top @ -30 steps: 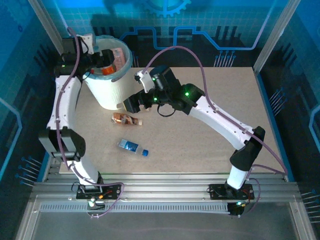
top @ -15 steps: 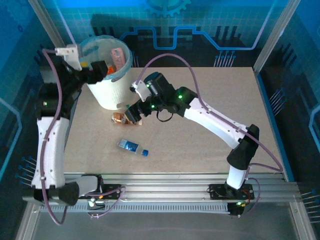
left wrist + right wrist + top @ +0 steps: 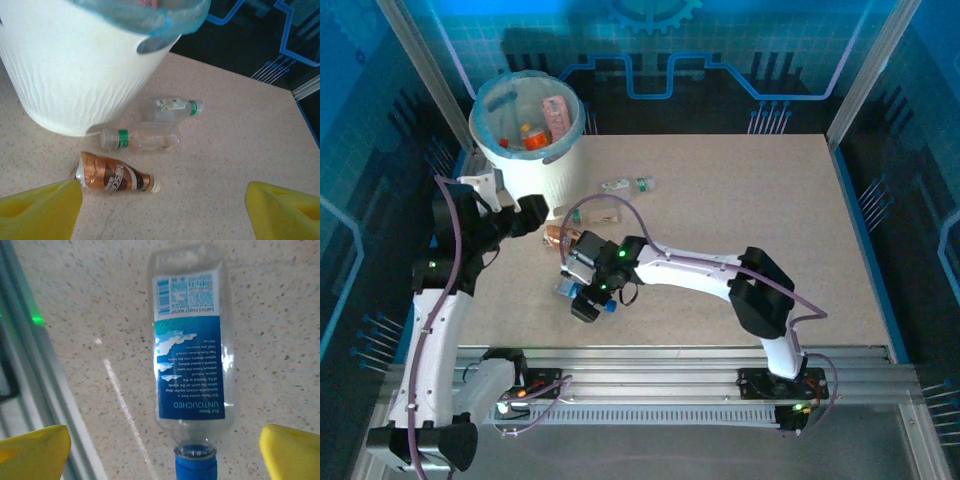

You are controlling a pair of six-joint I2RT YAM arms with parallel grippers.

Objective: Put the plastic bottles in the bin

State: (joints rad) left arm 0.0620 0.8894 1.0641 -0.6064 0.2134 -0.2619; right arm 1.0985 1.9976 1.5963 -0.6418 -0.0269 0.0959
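The bin (image 3: 535, 180) stands at the table's (image 3: 770, 220) 10 o'clock, with bottles inside (image 3: 532, 130) (1 orange-capped). 3 bottles (image 3: 142, 138) lie at its 4 o'clock. The right gripper (image 3: 583, 303) hangs spread wide astride a blue-labelled bottle (image 3: 192, 355), not touching it. The left gripper (image 3: 525, 215) gapes empty at the bin's 6 o'clock.

Between the right tool's (image 3: 162, 454) yellow fingers (image 3: 35, 450) lies a blue-labelled bottle (image 3: 192, 355) with a blue cap. Ahead of the left tool (image 3: 162, 210) lie a brown-labelled bottle (image 3: 117, 179) with a white cap, a clear green-banded bottle (image 3: 142, 138) and a clear green-capped bottle (image 3: 172, 107). The rippled white bin (image 3: 75, 65) has a pale-blue liner (image 3: 150, 20). The bench (image 3: 240, 150) is speckled beige.
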